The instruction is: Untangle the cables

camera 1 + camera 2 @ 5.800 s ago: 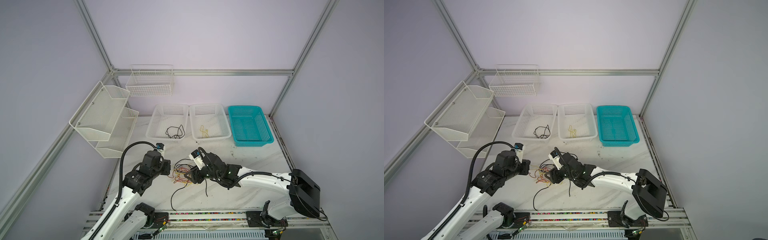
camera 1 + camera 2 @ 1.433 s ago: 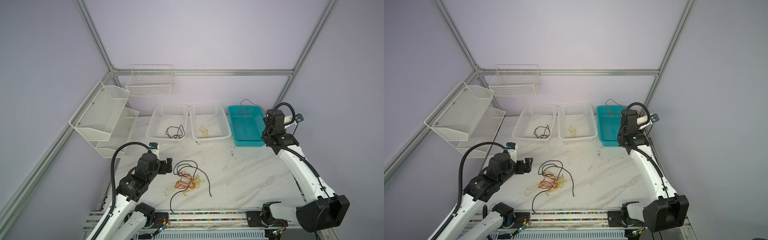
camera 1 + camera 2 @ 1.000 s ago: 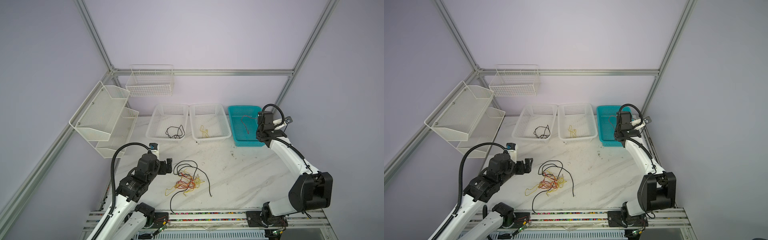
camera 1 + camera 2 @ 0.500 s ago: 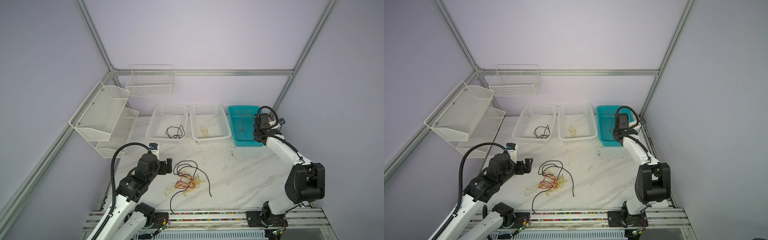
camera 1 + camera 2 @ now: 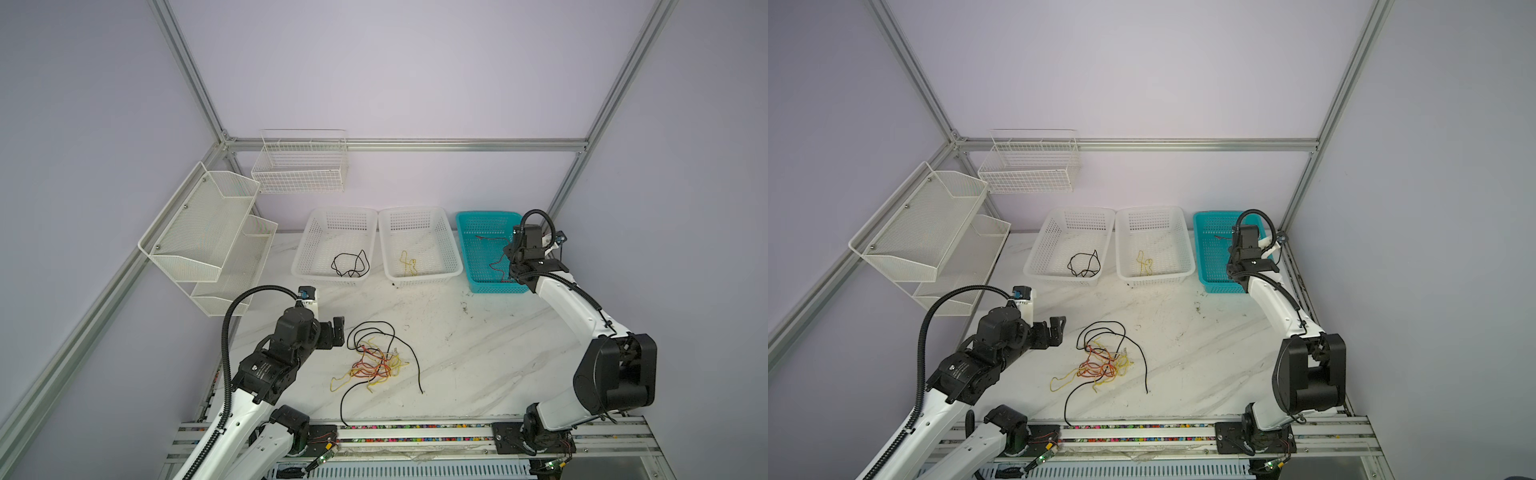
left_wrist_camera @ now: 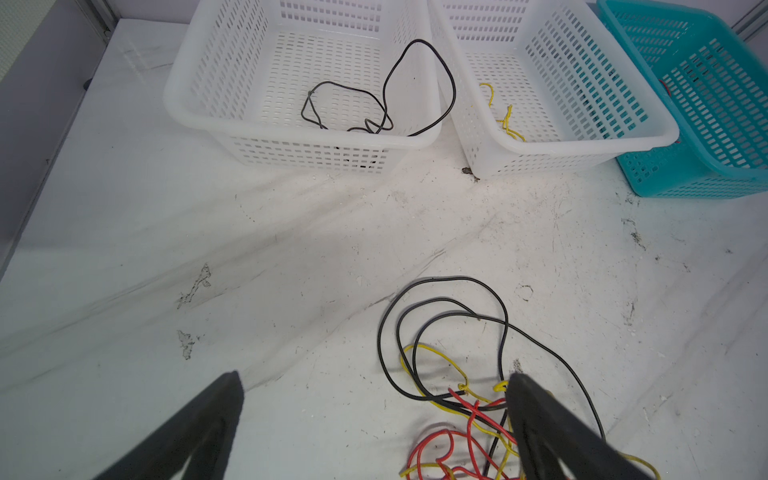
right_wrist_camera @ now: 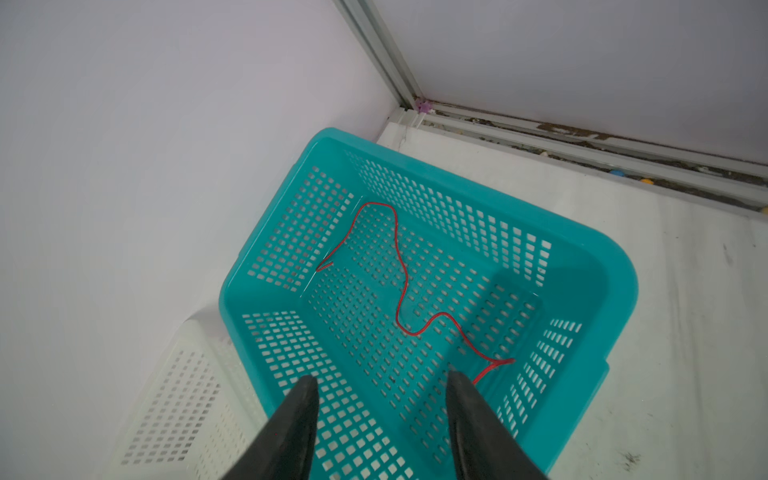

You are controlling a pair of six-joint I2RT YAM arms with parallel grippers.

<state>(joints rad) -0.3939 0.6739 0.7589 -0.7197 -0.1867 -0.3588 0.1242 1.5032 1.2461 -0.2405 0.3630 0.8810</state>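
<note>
Here three baskets (image 5: pixel 409 209), one cable tangle (image 5: pixel 374 368)

Three baskets, three single cables, one tangle.
Along the back edge of the white table (image 5: pixel 478 353): two white perforated plastic baskets (image 5: pixel 332 239) (image 5: pixel 434 249) and one teal perforated plastic basket (image 5: pixel 486 214), holding in that order one black cable (image 5: pixel 352 273), one yellow cable (image 5: pixel 409 262), one red cable (image 7: pixel 404 276); toward the front edge, one tangle of black, yellow and red-orange cables (image 5: pixel 374 365), strands uncountable; wall-mounted, one white wire basket (image 5: pixel 299 174) and one two-tier white mesh shelf (image 5: pixel 208 232).

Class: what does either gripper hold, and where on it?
Nothing: left gripper open beside the tangled cables; right gripper open above the red cable in the teal basket.
</note>
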